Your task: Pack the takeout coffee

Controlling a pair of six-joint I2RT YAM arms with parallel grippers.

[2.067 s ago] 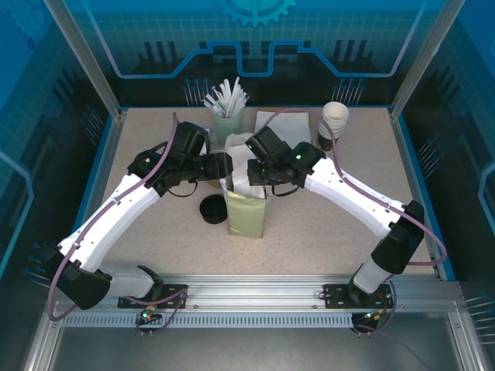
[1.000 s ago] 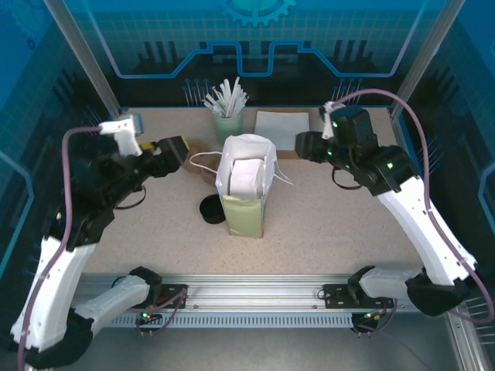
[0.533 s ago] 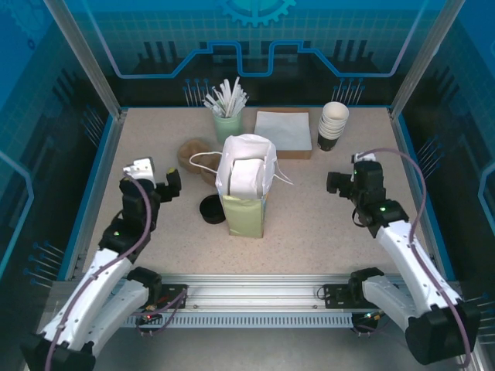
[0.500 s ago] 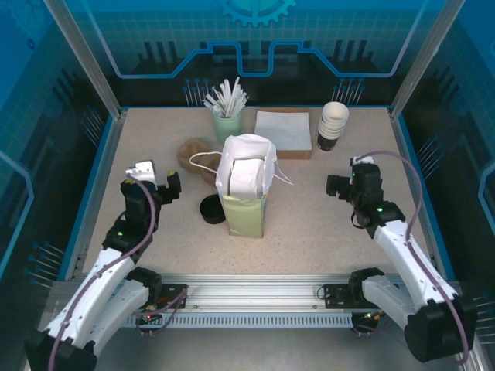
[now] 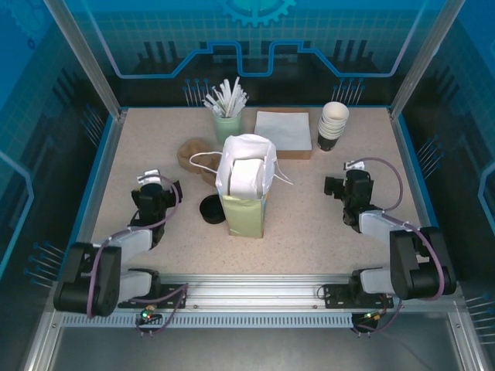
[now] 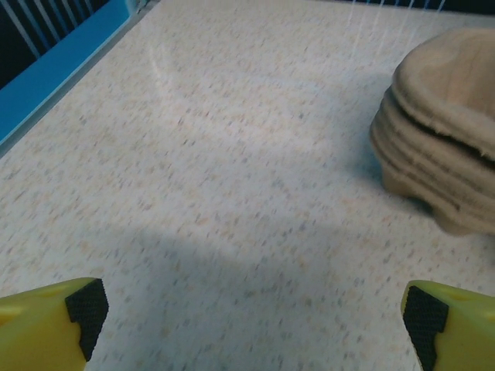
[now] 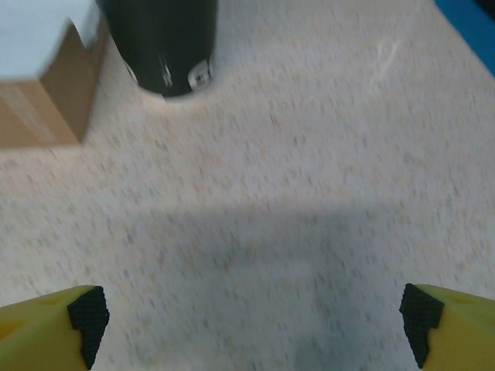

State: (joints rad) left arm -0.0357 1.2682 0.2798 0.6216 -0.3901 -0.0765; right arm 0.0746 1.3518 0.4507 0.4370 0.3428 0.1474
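Top external: coffee [image 5: 209,209] beside left end effector [image 5: 165,191] (not touching)

On your speckled table [image 6: 232,193], a brown layered stack [image 6: 445,147] sits ahead-right of the left gripper [image 6: 251,309] jaws. A dark cup base [image 7: 162,46] and a cardboard box [image 7: 42,104] sit ahead-left of the right gripper [image 7: 255,313] jaws.

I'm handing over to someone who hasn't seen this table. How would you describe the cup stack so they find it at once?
Go to the far right corner of the table, just right of the flat white-topped box. The cup stack stands there: nested white cups rising out of a dark base. The tumbler farther left is pale green and full of white sticks.
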